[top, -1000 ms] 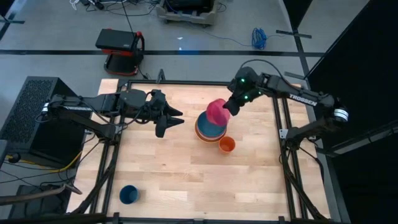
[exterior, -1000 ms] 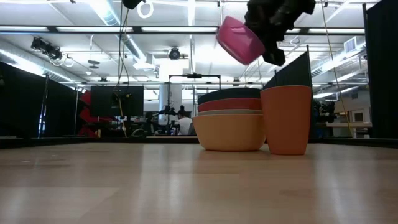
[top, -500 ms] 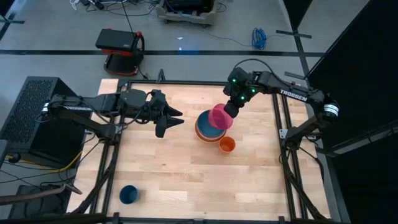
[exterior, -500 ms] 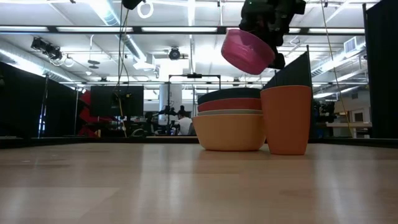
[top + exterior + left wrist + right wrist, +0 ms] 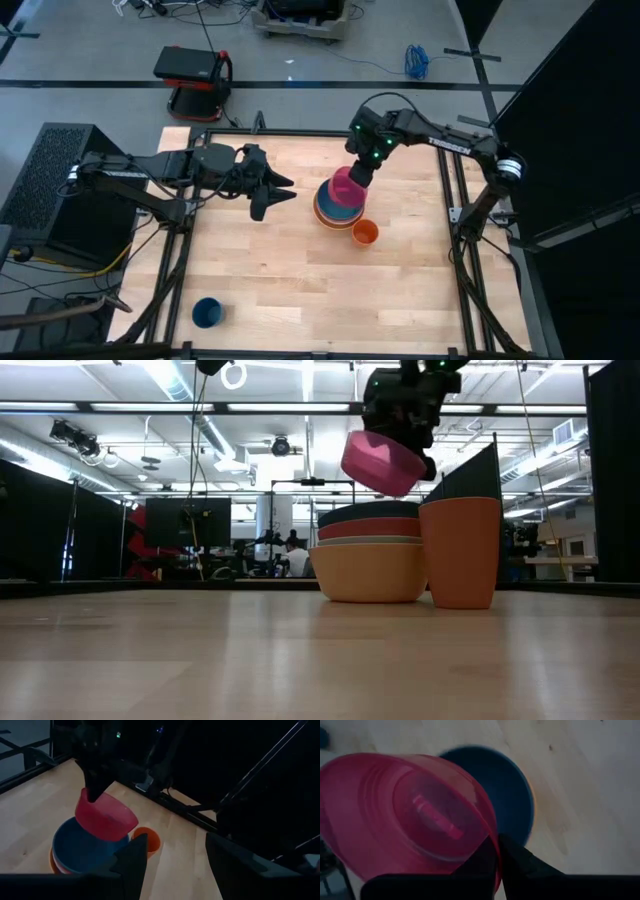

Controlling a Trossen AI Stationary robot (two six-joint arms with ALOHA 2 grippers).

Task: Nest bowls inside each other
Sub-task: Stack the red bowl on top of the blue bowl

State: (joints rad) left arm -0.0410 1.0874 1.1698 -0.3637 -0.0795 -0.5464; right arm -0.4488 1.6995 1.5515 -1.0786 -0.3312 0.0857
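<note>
Four bowls stand nested in a stack (image 5: 333,212) (image 5: 370,555) at mid-table: orange at the bottom, then white, red-orange and teal-blue (image 5: 80,847) on top. My right gripper (image 5: 360,173) is shut on the magenta-pink bowl (image 5: 346,187) (image 5: 382,460) and hangs it just above the stack. To the stack's left, my left gripper (image 5: 277,193) (image 5: 175,847) waits open above the table with nothing between its fingers. My right gripper pinches the pink bowl's rim (image 5: 490,837), one finger inside the bowl and one outside. The fingers slant down from the table's far right. The bowl hangs tilted below them, clear of the teal-blue bowl underneath.
A small orange cup (image 5: 365,233) (image 5: 460,550) stands right beside the stack on its near right. A small dark blue cup (image 5: 207,312) sits near the front left corner. Bare wood lies between them and in front of the stack.
My right gripper has come down toward the stack and shifted a little toward the table's left, tipping further downward. The pink bowl has gone with it and now hangs lower, closer over the teal-blue bowl.
</note>
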